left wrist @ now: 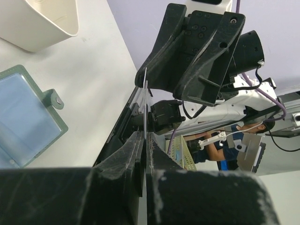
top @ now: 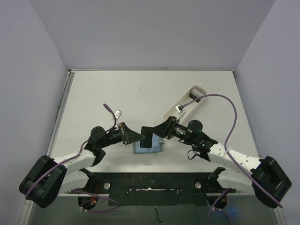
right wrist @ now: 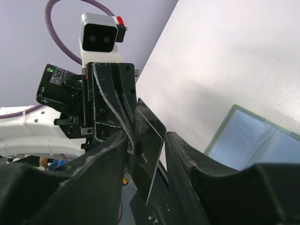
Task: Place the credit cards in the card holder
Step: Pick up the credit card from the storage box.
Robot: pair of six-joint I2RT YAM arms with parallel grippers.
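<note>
Two black credit cards hang together above the table between the two grippers. My left gripper (left wrist: 145,140) is shut on the cards' edges, and the cards show there as thin upright lines. My right gripper (right wrist: 147,138) stands open, one finger on each side of the same cards (right wrist: 150,154), with a gap still showing beside them. The card holder (top: 149,150) lies open on the table just below, its bluish pockets (right wrist: 253,140) facing up and its snap tab (left wrist: 55,99) at one side. Other black credit cards are in view at the far end of the white tray.
A long white oblong tray (top: 185,105) lies on the table behind the right arm, and its rim (left wrist: 47,28) shows in the left wrist view. The arms' black base plate (top: 150,185) runs along the near edge.
</note>
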